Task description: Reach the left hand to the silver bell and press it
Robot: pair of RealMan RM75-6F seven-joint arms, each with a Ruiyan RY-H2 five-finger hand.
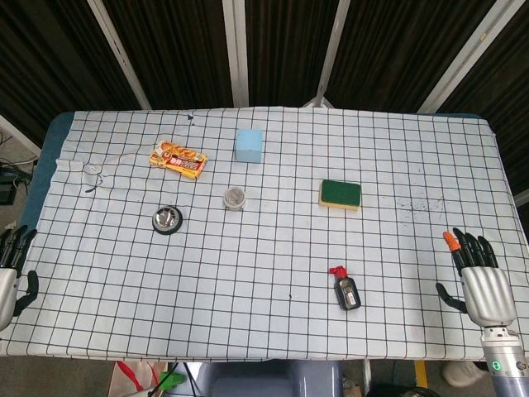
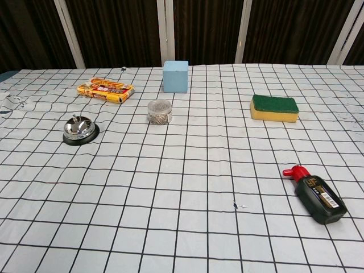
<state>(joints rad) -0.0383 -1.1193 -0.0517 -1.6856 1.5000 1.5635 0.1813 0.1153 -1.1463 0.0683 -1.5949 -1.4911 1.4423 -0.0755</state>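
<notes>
A: Bell first — where do we see it?

B: We see the silver bell (image 1: pixel 167 219) left of centre in the head view, on its black base, sitting on the checked cloth that covers the worktop (image 1: pixel 273 314). In the chest view it sits at the left, in the middle band of the frame.

A: And our left robot hand (image 1: pixel 11 269)?

B: We find it at the far left edge of the head view, low in the frame, fingers spread and holding nothing, well apart from the bell. The chest view does not show it.

A: The right robot hand (image 1: pixel 479 277)?

B: We see it in the lower right of the head view, fingers apart as well, one fingertip orange, holding nothing.

A: What else lies on the cloth?

B: We note an orange snack packet (image 1: pixel 178 159) above the bell, a light blue block (image 1: pixel 250 145) near the top centre, a small clear round container (image 1: pixel 235 198) just below it, a green and yellow sponge (image 1: pixel 340 194) to the right, and a black bottle with a red cap (image 1: pixel 345 289) lying on its side lower right.
</notes>
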